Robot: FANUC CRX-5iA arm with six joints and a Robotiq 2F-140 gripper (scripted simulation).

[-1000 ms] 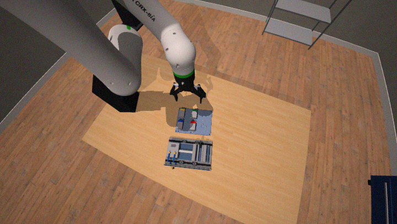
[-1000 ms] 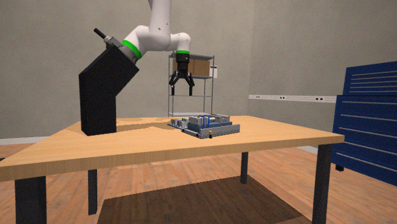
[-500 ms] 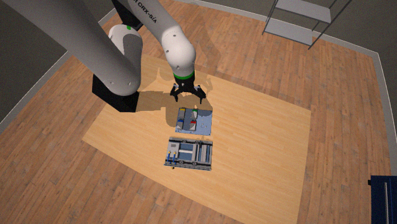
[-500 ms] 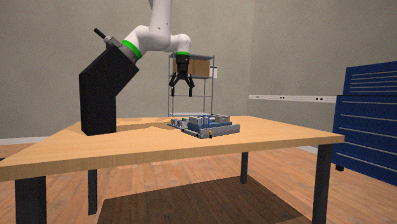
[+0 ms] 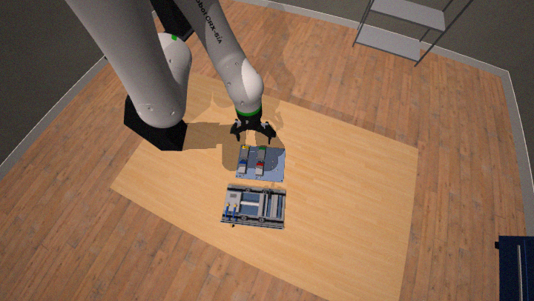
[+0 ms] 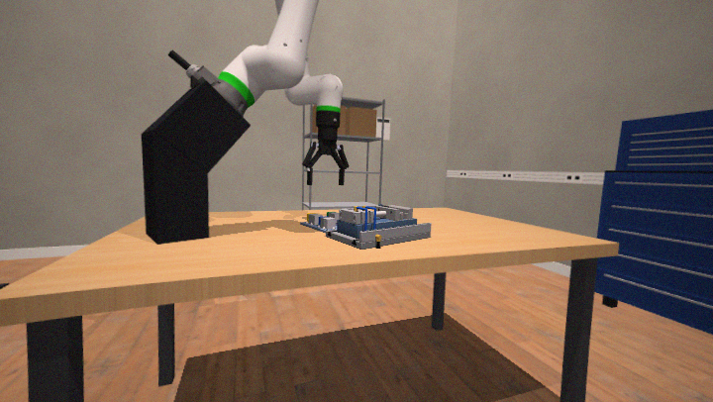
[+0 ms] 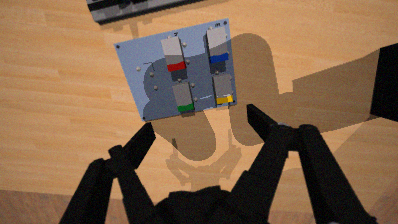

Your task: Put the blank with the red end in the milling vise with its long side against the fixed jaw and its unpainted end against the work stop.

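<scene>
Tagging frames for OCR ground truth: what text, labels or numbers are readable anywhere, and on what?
"obot CRX-5iA": black lettering on the white forearm link of the arm, top view; the start is cut off by the frame edge.
Small dark marks near a corner of the blue-grey pinned plate, wrist view: too small to read.
White label on the brown cardboard box on the grey shelf rack: blurred, unreadable.
Nothing else legible.

- A light wooden bench on dark legs stands on a reddish plank floor.
- Plain grey walls carry a white outlet strip.
- A blue drawer cabinet stands beyond the bench's right edge.
- A metal shelf rack holding a cardboard box stands behind the far edge.
</scene>
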